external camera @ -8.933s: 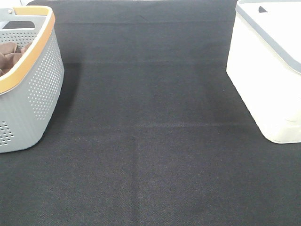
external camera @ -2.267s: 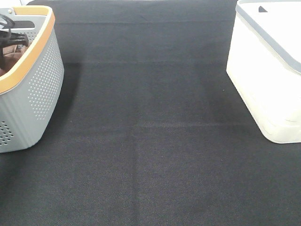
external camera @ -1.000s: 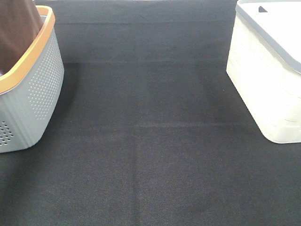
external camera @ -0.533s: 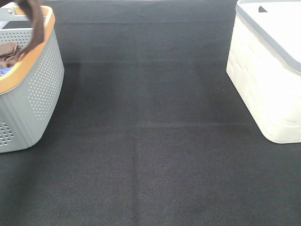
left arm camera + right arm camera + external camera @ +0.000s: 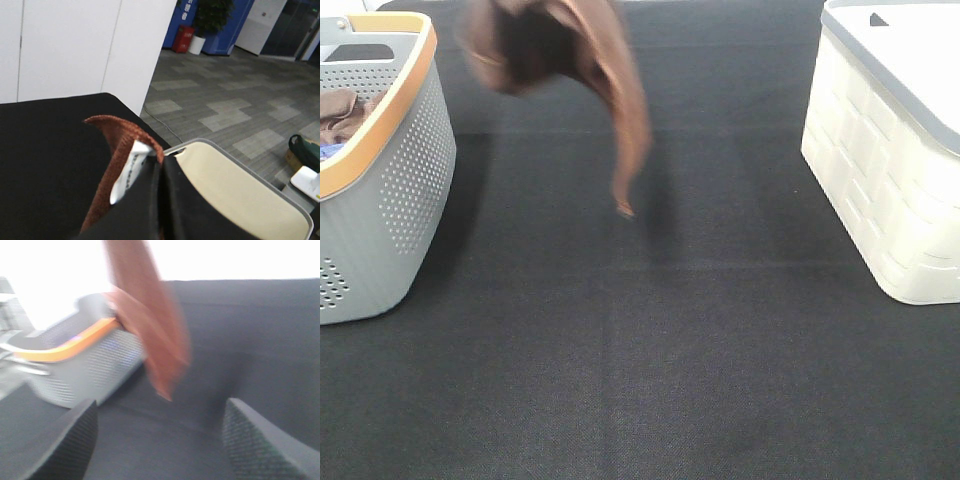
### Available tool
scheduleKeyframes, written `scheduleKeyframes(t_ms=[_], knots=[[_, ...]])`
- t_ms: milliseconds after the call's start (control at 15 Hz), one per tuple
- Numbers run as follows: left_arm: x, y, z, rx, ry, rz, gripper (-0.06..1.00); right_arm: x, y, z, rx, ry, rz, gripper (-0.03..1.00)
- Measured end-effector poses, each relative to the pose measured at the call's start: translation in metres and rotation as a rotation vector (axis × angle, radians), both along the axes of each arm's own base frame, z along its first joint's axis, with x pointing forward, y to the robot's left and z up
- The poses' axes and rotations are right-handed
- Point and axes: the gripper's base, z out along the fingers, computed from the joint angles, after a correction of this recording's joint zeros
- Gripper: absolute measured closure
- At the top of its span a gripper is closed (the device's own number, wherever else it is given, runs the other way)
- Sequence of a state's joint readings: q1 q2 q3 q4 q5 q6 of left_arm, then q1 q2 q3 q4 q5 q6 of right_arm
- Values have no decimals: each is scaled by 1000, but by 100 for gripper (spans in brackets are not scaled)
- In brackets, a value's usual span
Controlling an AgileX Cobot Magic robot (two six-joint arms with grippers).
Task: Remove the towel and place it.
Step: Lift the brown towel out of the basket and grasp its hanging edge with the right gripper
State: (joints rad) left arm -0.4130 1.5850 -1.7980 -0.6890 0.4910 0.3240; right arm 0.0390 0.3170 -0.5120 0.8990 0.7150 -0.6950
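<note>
Black mat (image 5: 650, 350) beside grey basket (image 5: 400, 170): left gripper (image 5: 162, 170) clamps the hanging towel (image 5: 615, 100), right gripper (image 5: 159, 425) agape; mid-carry, right gripper reaching for it likely next

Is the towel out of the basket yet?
Out: the towel hangs above the black table, beside the grey basket, pinched in the left gripper.
</note>
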Motion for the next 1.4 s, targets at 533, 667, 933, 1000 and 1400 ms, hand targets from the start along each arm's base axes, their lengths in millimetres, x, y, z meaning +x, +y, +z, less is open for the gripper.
scheduleKeyframes(t_ms=[533,667,933,1000,1400], knots=[[26,-43,-50,98,96,-64,94,80,55,21,-200,-13,468,29],[27,-44,-52,100,99,-64,94,99,84,24,-257,-70,550,29],[26,-44,-53,72,137,-63,94,134,158,2,-428,-224,550,29],[26,-44,-53,72,141,-64,94,144,170,-6,-455,-240,490,29],[22,-43,-50,76,152,-80,94,160,207,-1,-513,-396,392,29]])
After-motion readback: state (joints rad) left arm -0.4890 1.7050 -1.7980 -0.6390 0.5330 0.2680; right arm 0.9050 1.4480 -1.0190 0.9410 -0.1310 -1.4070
